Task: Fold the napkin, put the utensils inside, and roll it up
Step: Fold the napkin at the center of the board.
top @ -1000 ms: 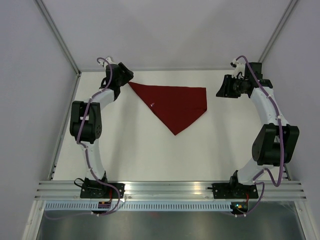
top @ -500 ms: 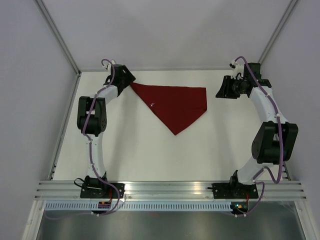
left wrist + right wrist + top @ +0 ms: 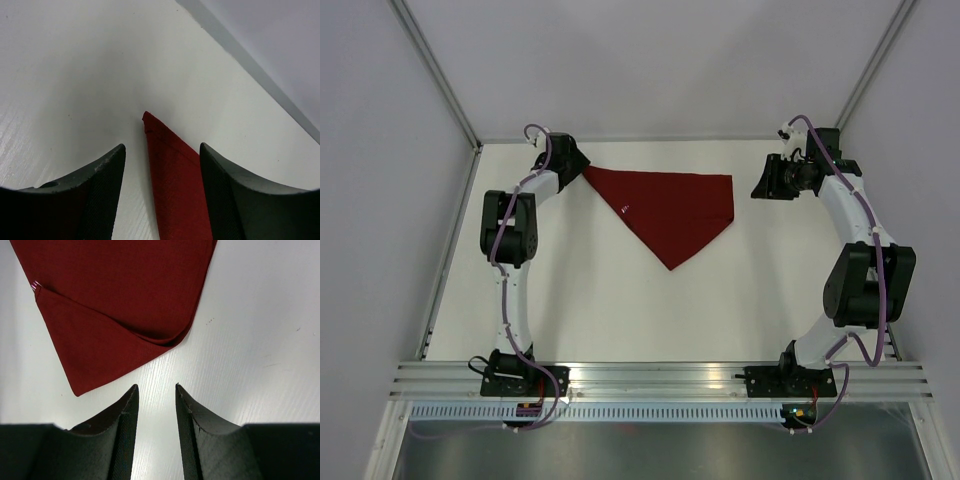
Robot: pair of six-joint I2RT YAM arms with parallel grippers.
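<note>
The dark red napkin (image 3: 672, 208) lies folded into a triangle at the back of the table, its point toward me. My left gripper (image 3: 576, 166) is at its left corner. In the left wrist view that narrow corner (image 3: 175, 175) lies between the open fingers (image 3: 102, 185) with table showing on either side. My right gripper (image 3: 760, 186) stands open just right of the napkin's right corner (image 3: 120, 300), and only bare table lies between its fingers (image 3: 125, 415). A tiny pale pink striped tip (image 3: 34, 286), perhaps fork tines, pokes from the fold; the rest of the utensils is hidden.
White table (image 3: 620, 310) with a metal rail (image 3: 660, 375) along the near edge and grey walls around. The back edge of the table (image 3: 260, 70) runs close behind the left gripper.
The left arm's elbow has swung inward and forward, bringing its gripper slightly closer to the napkin's left corner. The right arm and the napkin have hardly moved.
</note>
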